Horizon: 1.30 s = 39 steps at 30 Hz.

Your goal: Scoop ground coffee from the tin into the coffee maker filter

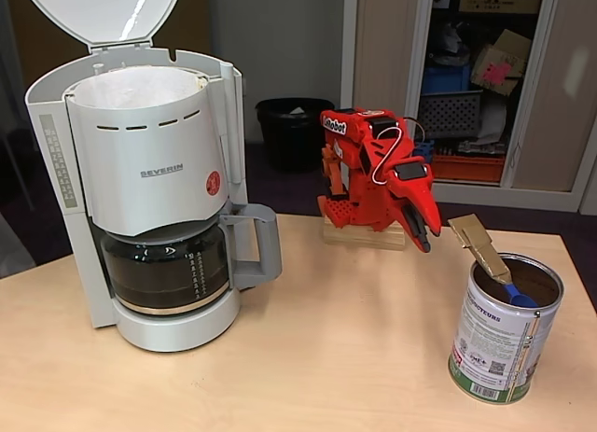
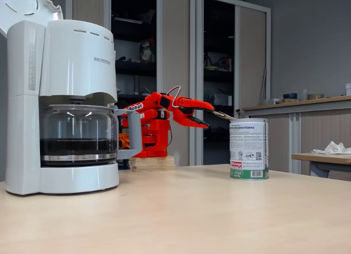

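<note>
The silver tin (image 1: 494, 348) with a white and green label stands at the table's right, dark coffee inside. A blue scoop (image 1: 519, 297) rests in it, and its tan flat handle (image 1: 478, 243) sticks up and to the left over the rim. My red gripper (image 1: 431, 229) hangs just left of the handle's upper end, apart from it. From the side, the gripper (image 2: 208, 116) is open, the handle's tip (image 2: 222, 116) just in front of its jaws and the tin (image 2: 248, 150) beyond. The white paper coffee maker filter (image 1: 135, 82) lines the top basket at the left.
The white Severin coffee maker (image 1: 149, 171) has its lid (image 1: 103, 12) hinged up and a glass carafe (image 1: 168, 269) with dark liquid below. The arm's base (image 1: 359, 208) sits on a wooden block at the back of the table. Bare tabletop lies between machine and tin.
</note>
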Each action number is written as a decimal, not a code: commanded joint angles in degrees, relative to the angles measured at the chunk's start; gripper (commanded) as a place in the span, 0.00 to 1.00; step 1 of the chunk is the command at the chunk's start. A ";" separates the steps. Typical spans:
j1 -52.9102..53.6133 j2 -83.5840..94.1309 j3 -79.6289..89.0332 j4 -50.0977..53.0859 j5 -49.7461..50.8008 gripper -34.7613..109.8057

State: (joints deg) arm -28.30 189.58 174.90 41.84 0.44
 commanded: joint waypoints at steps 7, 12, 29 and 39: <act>-5.36 1.41 -8.00 8.61 -0.79 0.42; -8.88 2.55 -8.00 11.51 0.18 0.43; -11.51 4.66 1.05 1.67 -4.48 0.43; -11.43 4.66 -1.41 4.57 -5.01 0.42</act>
State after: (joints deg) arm -38.67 193.54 174.90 44.82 -3.34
